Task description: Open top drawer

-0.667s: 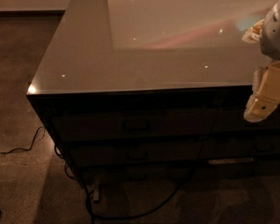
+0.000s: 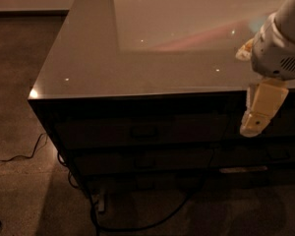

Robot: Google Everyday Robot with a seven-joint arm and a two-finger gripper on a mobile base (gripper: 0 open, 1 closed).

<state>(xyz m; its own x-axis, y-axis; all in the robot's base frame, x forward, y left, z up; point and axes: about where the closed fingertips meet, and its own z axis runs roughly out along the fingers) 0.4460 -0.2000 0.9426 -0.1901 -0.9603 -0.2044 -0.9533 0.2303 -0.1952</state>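
Note:
The top drawer (image 2: 187,128) is the dark glossy front just under the countertop edge, and it sits flush with the cabinet. Its slim loop handle (image 2: 144,131) shows faintly at the centre. My gripper (image 2: 254,123), cream-coloured under a white wrist, hangs in front of the neighbouring right-hand drawers, well to the right of the handle and apart from it. It holds nothing that I can see.
The cabinet has a wide glossy countertop (image 2: 137,53) with its corner at the left. A shallower dark drawer (image 2: 142,161) lies below. Black cables (image 2: 137,226) run on the floor under the cabinet, another cable (image 2: 19,156) trails left.
My gripper and wrist have moved left and slightly down along the cabinet front, closer to the handle. The drawer has not moved.

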